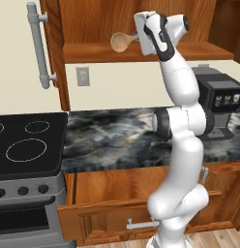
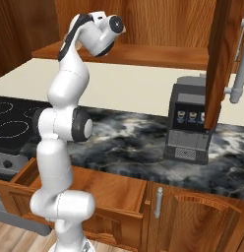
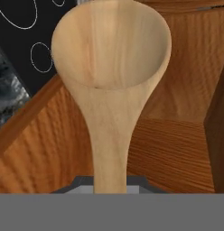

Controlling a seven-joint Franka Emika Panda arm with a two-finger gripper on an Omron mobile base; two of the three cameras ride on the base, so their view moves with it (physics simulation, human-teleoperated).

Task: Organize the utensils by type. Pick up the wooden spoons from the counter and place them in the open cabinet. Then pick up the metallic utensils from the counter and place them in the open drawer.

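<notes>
Tan wood is what you should look for first in the left base view: a light wooden spoon with a round bowl [image 1: 121,42] juts out to the left of the white arm's hand, its bowl hanging level with the reddish-brown shelf of the open cabinet [image 1: 93,51]. The gripper [image 1: 139,38] is raised to that shelf's height, which I judge is so the spoon can be laid flat on the board. Below, the black stone counter marbled with white and grey [image 1: 112,135] lies between a black stovetop [image 1: 27,143] and a dark coffee machine [image 1: 221,104], and the open drawer of reddish-brown wood [image 1: 107,191] stands pulled out under the counter's edge.

From the right base view you see the arm folded high, its hand turned toward the cabinet shelf [image 2: 143,54], while the drawer [image 2: 109,189] waits open beside the arm's base. I can pick out no metal utensils on the counter [image 2: 134,138] here.

Through the hand view the spoon [image 3: 111,81] runs straight away from the camera, its handle clamped between the fingers at the bottom edge, so the jaws are clenched on it. Its bowl hovers over the cabinet's wooden floor [image 3: 172,149]; the spoon looks not yet set down.
</notes>
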